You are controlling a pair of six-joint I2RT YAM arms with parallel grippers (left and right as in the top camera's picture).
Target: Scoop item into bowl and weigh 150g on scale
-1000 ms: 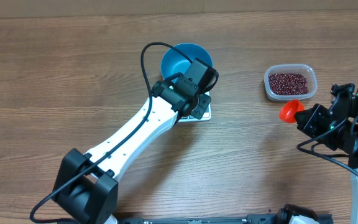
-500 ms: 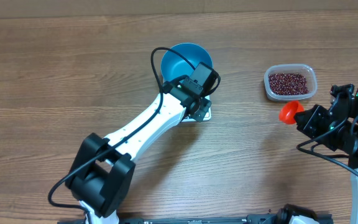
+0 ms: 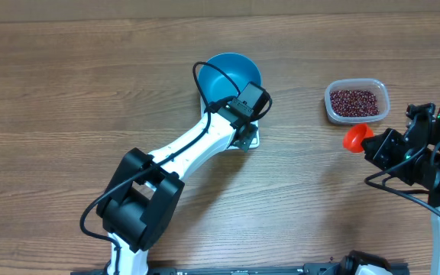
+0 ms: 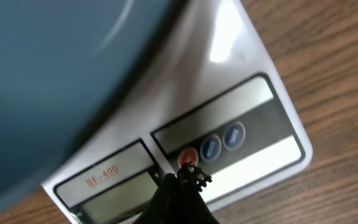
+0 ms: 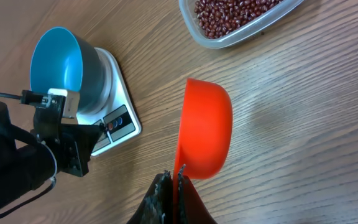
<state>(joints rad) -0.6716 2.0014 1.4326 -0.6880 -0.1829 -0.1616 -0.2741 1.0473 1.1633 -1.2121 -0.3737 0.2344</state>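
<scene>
Two closed grippers: left gripper at red button of scale under blue bowl; right gripper holding orange scoop

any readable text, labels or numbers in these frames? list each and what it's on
"BF-400": red print on the front panel of the small flat white rectangular kitchen scale, by its display window; the first letter is soft and could be an S.
Marks on the scale's three round buttons: too blurred to read.
Display window: nothing readable.
Overhead and right wrist views: scale print too small to read; no other text.
</scene>
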